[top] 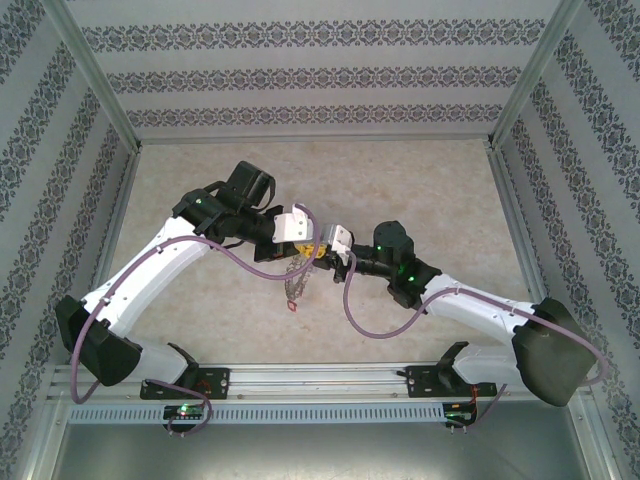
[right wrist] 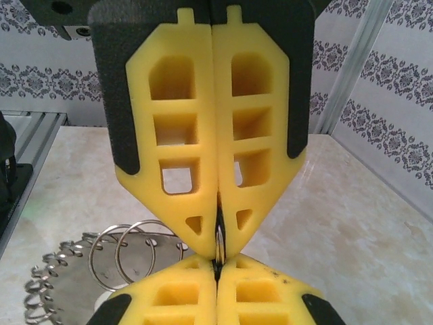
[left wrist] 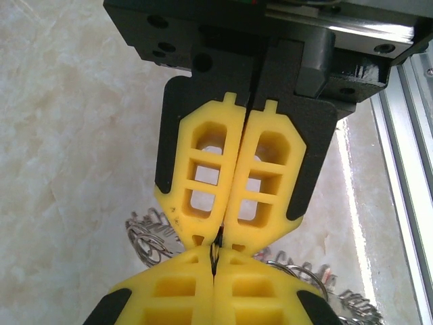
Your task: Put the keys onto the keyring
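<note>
You'll find the yellow fingers (right wrist: 172, 149) are matt plastic, faintly grainy, with a few dark specks. Behind them the black shells (right wrist: 111, 101) look rougher, a textured matt plastic. The keyring (right wrist: 42, 288) is bright silvery metal and glints. Note the table top (left wrist: 61, 135): cream marble-look, smooth, mild gloss. The side rail (left wrist: 406, 135) is satin bare metal. The cable (top: 383, 335) has a smooth purple sheath. The walls (top: 320, 80) carry a matt printed covering.

Top external camera high behind the arm bases (top: 190, 385), looking down over the table (top: 430, 190), left wrist camera close on yellow fingers (left wrist: 206, 157), tilted down at the marble, right wrist camera more level toward patterned walls (right wrist: 379, 115), both sharing the keyring (left wrist: 145, 233).
</note>
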{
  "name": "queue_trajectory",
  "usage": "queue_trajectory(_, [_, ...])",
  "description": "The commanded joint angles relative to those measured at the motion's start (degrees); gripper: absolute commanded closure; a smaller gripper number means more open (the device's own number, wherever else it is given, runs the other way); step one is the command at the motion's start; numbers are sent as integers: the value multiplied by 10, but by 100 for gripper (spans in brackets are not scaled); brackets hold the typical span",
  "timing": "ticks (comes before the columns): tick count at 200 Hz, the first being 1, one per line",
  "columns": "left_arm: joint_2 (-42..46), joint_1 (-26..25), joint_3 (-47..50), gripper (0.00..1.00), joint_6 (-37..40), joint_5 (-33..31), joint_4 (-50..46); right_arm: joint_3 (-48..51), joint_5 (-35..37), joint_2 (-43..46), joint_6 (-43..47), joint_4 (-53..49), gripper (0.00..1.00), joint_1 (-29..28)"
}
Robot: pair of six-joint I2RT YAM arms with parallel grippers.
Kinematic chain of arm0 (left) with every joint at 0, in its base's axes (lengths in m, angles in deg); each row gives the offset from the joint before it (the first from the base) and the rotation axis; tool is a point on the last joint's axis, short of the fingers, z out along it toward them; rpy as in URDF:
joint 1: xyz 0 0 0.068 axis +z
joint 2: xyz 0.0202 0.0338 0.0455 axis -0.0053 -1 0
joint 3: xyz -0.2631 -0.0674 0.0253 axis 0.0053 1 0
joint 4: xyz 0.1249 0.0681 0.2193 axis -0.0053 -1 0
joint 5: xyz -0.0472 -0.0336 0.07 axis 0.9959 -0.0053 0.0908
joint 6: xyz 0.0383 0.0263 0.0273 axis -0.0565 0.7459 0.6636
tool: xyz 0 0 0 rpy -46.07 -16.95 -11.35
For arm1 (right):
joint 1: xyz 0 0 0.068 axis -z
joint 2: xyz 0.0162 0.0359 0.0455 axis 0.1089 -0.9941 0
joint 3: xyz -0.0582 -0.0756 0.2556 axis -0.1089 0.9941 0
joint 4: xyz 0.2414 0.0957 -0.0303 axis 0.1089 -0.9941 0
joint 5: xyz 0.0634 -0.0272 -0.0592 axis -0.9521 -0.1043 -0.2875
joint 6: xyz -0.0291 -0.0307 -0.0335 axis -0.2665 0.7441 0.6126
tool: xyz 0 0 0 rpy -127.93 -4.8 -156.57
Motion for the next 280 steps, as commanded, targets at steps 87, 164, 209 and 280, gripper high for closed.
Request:
queue_trajectory(87, [94,-1,32,50,-110,11,134,62,-10,44,-30,156,100,26])
queue_trajectory(164, [146,11,148,55,-164,41,287,75,-97,51,-92,245,100,55])
queue_trajectory(209, [145,11,173,57,-178,50,342,75,-112,45,-126,281,100,61])
queue_trajectory(280, [143,11,174,70,-154,112,330,69,-121,30,-139,298,100,59])
